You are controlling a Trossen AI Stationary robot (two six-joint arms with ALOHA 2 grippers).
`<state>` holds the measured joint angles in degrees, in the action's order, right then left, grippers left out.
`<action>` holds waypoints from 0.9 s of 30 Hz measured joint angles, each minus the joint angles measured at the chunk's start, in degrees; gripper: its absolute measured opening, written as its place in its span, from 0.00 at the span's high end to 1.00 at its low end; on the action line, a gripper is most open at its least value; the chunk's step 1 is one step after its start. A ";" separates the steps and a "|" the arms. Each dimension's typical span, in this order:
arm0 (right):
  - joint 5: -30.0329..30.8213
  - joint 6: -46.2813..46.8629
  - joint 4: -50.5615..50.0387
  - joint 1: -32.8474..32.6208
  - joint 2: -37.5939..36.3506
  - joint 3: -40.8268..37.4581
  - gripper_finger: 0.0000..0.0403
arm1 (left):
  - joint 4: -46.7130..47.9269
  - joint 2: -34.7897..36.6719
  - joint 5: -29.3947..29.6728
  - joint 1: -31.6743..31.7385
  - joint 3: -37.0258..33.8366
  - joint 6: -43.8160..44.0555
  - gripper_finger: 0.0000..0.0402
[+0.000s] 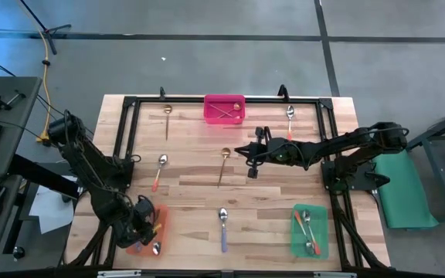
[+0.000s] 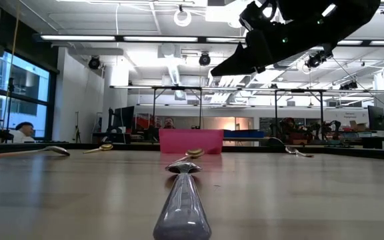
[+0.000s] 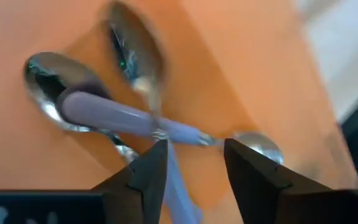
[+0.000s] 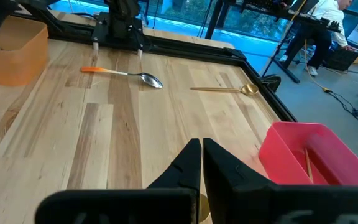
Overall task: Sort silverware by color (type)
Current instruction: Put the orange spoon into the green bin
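My left gripper [image 3: 194, 152] is open and hangs over the orange tray [image 1: 159, 220] at the near left. Purple-handled spoons [image 3: 129, 118] lie crossed in that tray; one handle [image 3: 179, 186] runs between the fingers, apart from them as far as I can see. My right gripper [image 4: 201, 155] is shut and empty, raised above mid-table [image 1: 249, 158] just right of a gold spoon [image 1: 223, 164]. Loose on the wood lie another gold spoon [image 1: 168, 120], an orange-handled spoon [image 1: 159, 170], a purple-handled spoon [image 1: 222, 228] and one more spoon [image 1: 290, 116] near the far edge.
A pink tray [image 1: 224, 117] at the far edge holds gold spoons. A green tray [image 1: 297, 232] at the near right holds orange-handled spoons. A black frame [image 1: 130, 100] runs around the table. People and equipment show in the room behind.
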<state>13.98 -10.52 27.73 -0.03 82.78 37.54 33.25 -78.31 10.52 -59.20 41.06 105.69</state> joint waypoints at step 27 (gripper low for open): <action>-0.02 3.13 -0.02 0.00 0.02 0.00 1.00 | 12.99 16.42 -1.11 55.87 5.44 -76.58 0.87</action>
<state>13.96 -7.39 27.70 -0.03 82.81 37.54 46.24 -61.89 9.41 -3.33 46.50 29.11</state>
